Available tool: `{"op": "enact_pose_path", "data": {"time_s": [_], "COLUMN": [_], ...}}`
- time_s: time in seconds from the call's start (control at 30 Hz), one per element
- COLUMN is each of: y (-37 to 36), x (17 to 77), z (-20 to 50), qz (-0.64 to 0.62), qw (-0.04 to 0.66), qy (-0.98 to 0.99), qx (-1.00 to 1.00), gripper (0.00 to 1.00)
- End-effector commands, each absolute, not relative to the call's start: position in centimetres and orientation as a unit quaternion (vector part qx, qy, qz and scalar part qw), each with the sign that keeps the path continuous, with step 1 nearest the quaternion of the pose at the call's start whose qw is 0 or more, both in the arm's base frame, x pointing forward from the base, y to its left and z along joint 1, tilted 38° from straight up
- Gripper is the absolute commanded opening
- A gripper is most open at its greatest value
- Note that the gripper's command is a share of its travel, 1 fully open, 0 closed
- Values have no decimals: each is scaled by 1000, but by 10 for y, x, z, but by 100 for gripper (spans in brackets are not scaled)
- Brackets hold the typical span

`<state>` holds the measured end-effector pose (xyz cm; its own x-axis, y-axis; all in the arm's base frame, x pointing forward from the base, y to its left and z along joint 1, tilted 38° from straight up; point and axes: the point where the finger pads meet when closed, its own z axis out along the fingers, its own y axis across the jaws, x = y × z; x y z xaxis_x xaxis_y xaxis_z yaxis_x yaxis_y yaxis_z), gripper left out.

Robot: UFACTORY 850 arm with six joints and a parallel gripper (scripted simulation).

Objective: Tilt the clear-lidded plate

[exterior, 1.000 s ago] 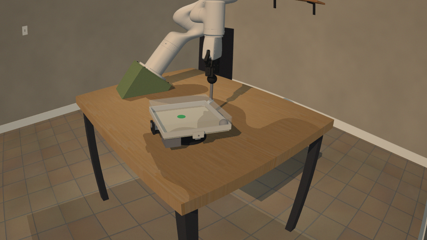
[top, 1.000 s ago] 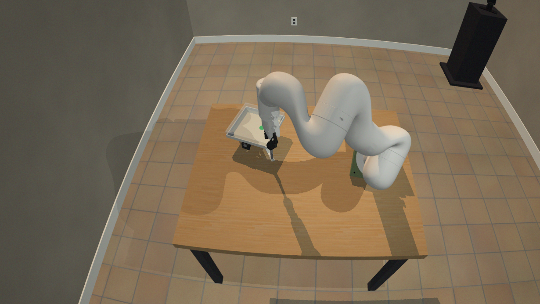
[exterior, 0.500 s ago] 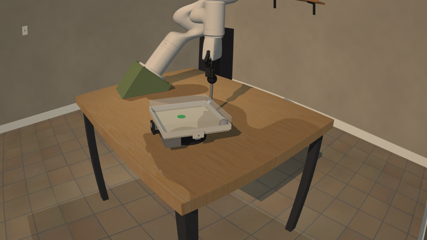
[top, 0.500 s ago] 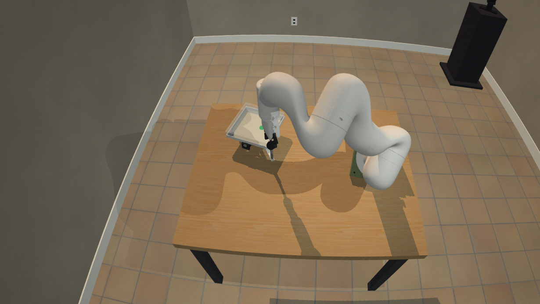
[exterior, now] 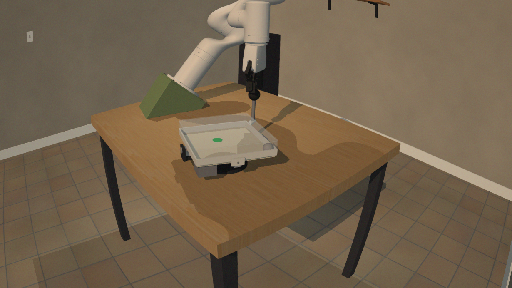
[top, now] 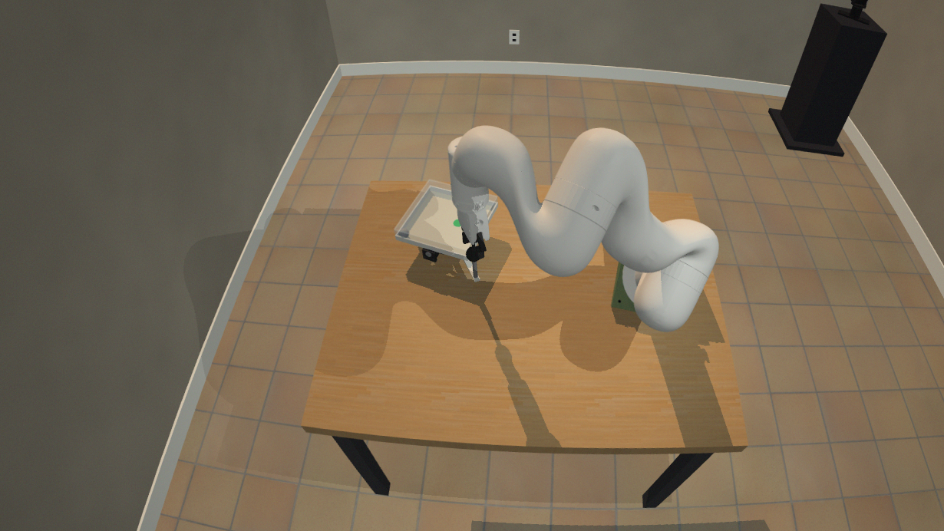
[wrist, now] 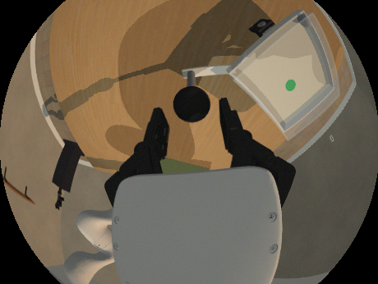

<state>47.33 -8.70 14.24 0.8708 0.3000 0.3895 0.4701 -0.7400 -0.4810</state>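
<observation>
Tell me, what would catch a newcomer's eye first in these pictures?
Probably the big, pale, snaking arm bent over a wooden table, its open gripper poised right above a black knob on a thin post. The post stands at the far corner of a clear-lidded plate with a bright green spot printed near its middle. A small steel ball sits off in the plate's near right corner, away from the spot.

A wooden table point(exterior: 286, 172) on black legs point(exterior: 363, 229) is standing on a brown tiled floor point(top: 409, 105). A tall black stand point(top: 828, 79) is sitting in the far corner. A wall outlet point(top: 513, 37) is showing above the white baseboard point(top: 561, 67), and a small shelf point(exterior: 372, 2) is hanging high on the wall.
</observation>
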Motion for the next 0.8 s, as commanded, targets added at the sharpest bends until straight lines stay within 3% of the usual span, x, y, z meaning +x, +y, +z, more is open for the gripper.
{"op": "enact_pose_path", "data": {"time_s": [0.0,0.77], "y": [-88,-84], "x": [474,475], "z": [143,138], "qz": [-145,-145], "qw": [293,293], "qy": [-209,-209], "qx": [-922,-922], "gripper": [61,61]}}
